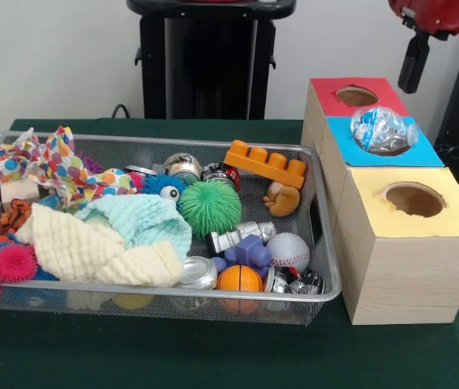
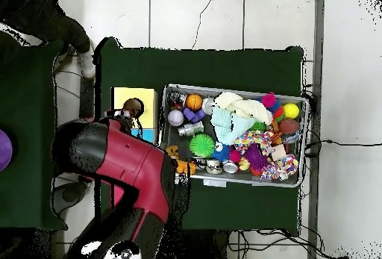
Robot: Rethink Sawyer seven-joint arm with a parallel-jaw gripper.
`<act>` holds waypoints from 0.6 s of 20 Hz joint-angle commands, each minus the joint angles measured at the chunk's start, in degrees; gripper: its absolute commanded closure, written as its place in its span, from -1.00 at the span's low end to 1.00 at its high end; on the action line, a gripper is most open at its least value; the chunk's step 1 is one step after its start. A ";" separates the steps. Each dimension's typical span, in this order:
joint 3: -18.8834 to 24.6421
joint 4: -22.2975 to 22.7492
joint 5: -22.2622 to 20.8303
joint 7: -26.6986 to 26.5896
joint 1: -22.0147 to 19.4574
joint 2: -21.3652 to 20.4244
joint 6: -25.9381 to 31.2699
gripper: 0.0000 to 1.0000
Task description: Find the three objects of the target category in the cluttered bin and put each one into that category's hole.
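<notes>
Arm raised above the boxes; jaws' state cannot be told

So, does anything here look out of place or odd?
Yes. A crushed plastic bottle lies on top of the blue box, covering its hole rather than dropped inside. The red box and yellow box have open holes.
</notes>
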 commanded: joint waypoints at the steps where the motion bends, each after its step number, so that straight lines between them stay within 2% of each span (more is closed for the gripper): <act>1: 8.27 7.80 -0.19 6.91 -1.61 0.55 0.59 1.00; 6: 9.51 9.55 0.39 6.38 -1.85 0.59 -1.95 1.00; 12: 12.29 11.59 1.88 6.69 -2.36 1.99 -8.76 1.00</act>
